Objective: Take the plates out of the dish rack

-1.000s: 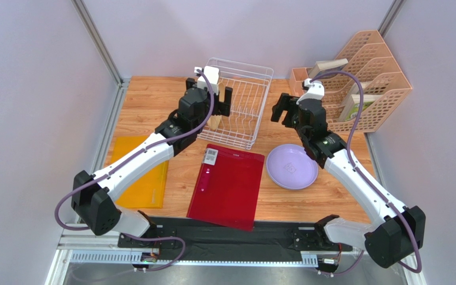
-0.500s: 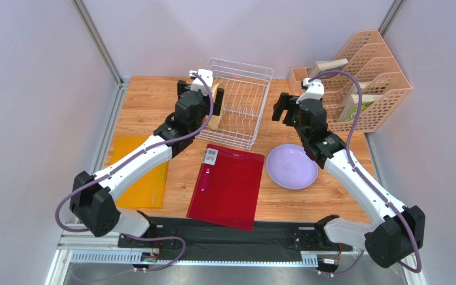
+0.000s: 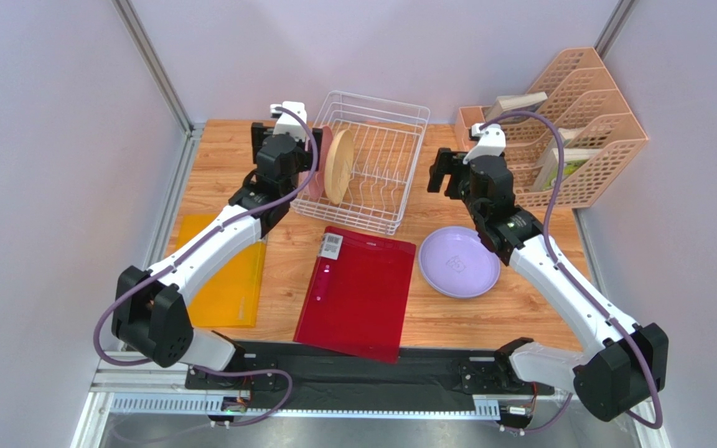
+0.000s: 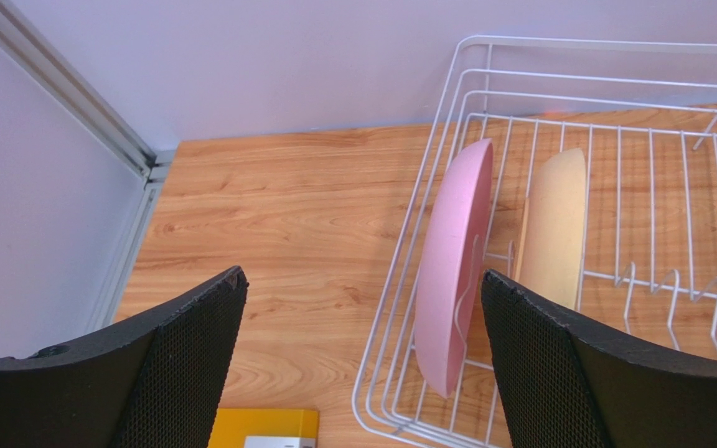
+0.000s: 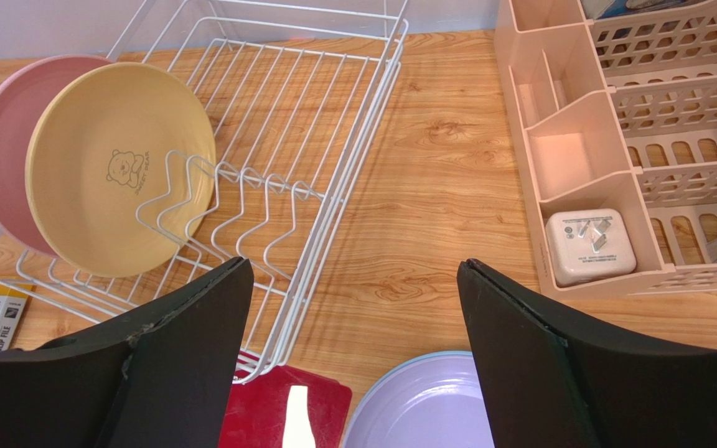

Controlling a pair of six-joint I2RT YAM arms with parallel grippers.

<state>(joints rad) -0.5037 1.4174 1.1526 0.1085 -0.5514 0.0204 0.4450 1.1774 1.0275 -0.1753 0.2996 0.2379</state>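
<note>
The white wire dish rack [image 3: 400, 117] stands at the back middle of the table. A pink plate [image 4: 453, 261] and a tan-yellow plate [image 3: 338, 166] stand upright on edge at its left end, the pink one outermost. My left gripper [image 3: 285, 142] is open and empty above the rack's left edge, with the pink plate just inside its right finger [image 4: 540, 364]. My right gripper [image 3: 446, 173] is open and empty right of the rack. The lilac plate [image 3: 459, 262] lies flat on the table in front of it, and a light-blue rim [image 5: 407, 378] shows under it.
A peach lattice organizer [image 3: 577, 131] stands at the back right, with a small white box [image 5: 588, 245] in a front compartment. A red folder [image 3: 358, 289] lies in front of the rack. A yellow folder [image 3: 227, 280] lies at the left. Walls close three sides.
My left gripper has moved left and back, from over the tan-yellow plate inside the rack to the rack's left edge. The right arm has barely moved.
</note>
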